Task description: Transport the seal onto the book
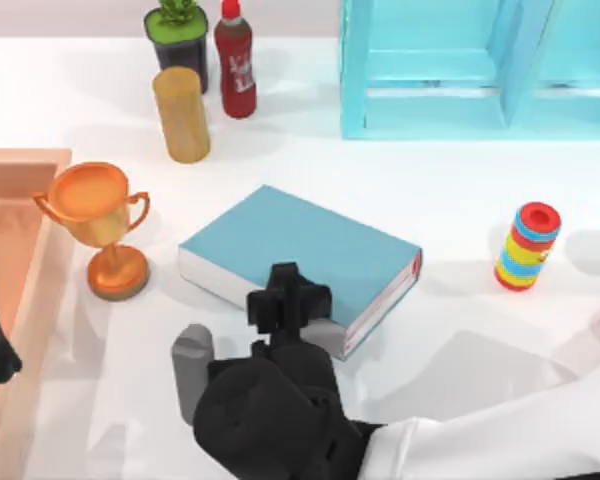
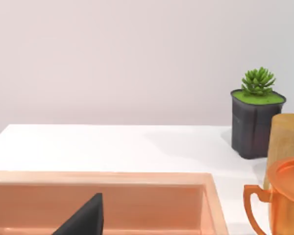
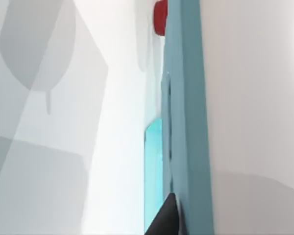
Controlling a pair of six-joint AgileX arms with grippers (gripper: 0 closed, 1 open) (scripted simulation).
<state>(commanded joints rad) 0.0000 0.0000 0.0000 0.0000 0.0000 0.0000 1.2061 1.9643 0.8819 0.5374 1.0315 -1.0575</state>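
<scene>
Now right gripper [image 1: 285,300] hovers over teal-blue book [image 1: 310,245].

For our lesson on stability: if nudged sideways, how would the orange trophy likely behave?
The trophy would probably tip rather than slide: its wide cup sits high on a thin stem over a smaller round foot. Its glossy surface looks slippery, and its side handles could catch.

The right arm, white-sleeved with a black wrist, reaches in from the lower right toward the table's middle, its black hand [image 1: 285,300] pointing away from the near edge. The left arm sits parked at the far left edge.
</scene>
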